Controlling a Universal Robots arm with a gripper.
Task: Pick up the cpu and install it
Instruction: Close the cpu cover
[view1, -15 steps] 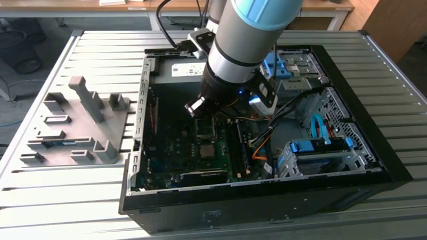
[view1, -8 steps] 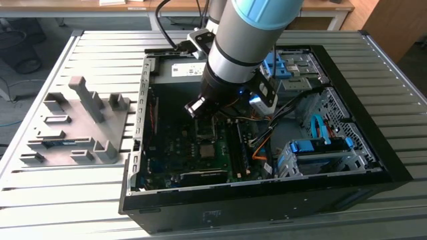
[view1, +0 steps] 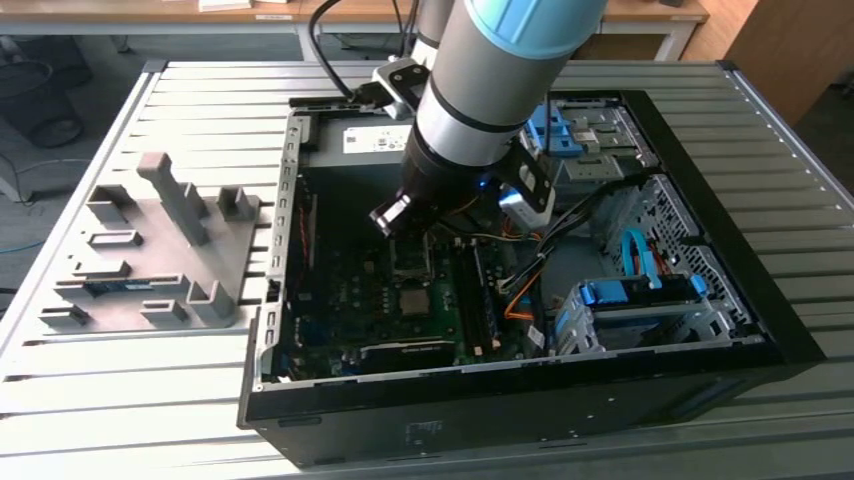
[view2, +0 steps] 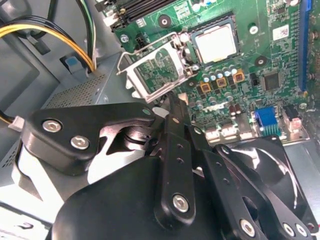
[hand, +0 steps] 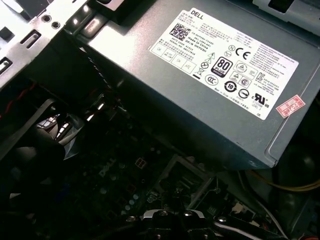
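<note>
You have the PC case (view1: 534, 425) lying open on the slatted table (view1: 134, 400), with the power-supply box (hand: 210, 90) inside. The gripper (view2: 170, 104) hangs over the motherboard (view2: 280, 55), its fingers drawn together and holding nothing, near the raised socket plate (view2: 155, 72). The cpu (view2: 216, 42) lies seated in its socket.

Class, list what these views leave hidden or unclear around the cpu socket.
Exterior view: the arm partly hides the power supply; the cpu is too small for detail.
Second wrist view: the gripper covers much of the fan.
First wrist view: the motherboard lies in shadow.
</note>
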